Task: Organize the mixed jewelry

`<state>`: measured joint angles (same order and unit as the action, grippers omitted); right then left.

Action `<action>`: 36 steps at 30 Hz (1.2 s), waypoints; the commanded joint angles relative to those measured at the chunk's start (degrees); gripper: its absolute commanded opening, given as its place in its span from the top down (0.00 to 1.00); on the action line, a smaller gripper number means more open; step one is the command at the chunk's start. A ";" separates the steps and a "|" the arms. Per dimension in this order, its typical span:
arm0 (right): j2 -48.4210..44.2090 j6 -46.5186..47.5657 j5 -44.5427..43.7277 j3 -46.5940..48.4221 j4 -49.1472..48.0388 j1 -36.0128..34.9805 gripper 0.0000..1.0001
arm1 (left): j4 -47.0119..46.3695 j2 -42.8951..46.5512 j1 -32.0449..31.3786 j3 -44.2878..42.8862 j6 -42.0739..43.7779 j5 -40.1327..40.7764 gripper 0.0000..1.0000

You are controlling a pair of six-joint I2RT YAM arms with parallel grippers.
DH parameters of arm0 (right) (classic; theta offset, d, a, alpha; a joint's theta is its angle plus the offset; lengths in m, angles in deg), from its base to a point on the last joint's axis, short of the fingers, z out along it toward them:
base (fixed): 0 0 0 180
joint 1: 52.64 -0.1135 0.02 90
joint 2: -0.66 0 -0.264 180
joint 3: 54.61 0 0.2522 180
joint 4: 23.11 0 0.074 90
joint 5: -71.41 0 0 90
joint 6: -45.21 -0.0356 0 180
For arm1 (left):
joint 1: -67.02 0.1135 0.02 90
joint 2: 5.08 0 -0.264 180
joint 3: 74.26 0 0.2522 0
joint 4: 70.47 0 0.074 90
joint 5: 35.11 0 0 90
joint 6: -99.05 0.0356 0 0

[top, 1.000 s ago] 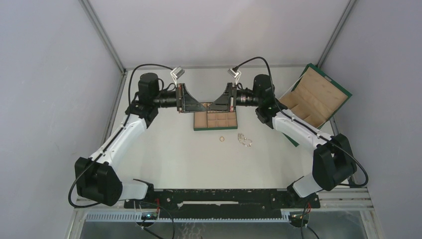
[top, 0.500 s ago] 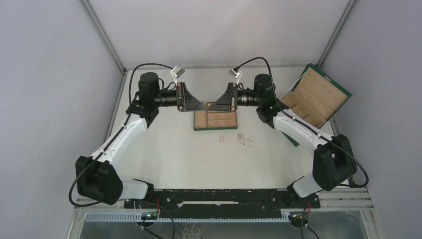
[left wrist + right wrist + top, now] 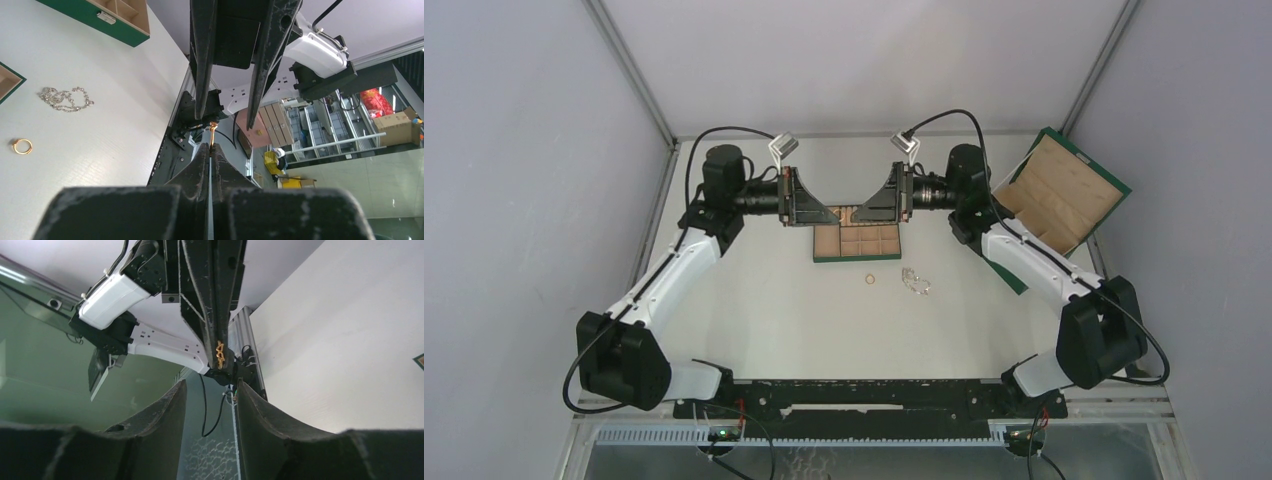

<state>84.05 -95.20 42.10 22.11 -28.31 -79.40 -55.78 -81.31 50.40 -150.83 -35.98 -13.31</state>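
Note:
My left gripper (image 3: 833, 213) hangs above the tan tray (image 3: 856, 243), shut on a small gold ring (image 3: 213, 134) that sticks out past its tips (image 3: 210, 146). The right wrist view shows that ring (image 3: 219, 354) pinched edge-on in the left gripper (image 3: 218, 346). Facing it, my right gripper (image 3: 858, 213) stands open with nothing between its fingers (image 3: 175, 395), a short gap from the ring. On the table lie a second gold ring (image 3: 870, 279) (image 3: 22, 146) and a silvery chain tangle (image 3: 915, 281) (image 3: 65, 98), in front of the tray.
A large green box (image 3: 1064, 195) with tan lining lies open at the back right, beside the right arm. Its green wall with a latch (image 3: 107, 17) shows in the left wrist view. Both arms reach inward over the tray's far side.
My right gripper has opened and drawn back to the right, off the gold ring. The left gripper closed on the ring and has stayed in place.

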 commanded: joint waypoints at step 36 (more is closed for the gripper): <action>2.31 2.99 -2.30 4.80 3.12 -2.57 1.00 | 9.51 1.67 -1.22 -3.75 7.70 -0.09 0.69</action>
<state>88.45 -95.94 43.19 24.58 -29.03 -81.98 -49.77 -81.16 49.13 -150.83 -31.81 -14.63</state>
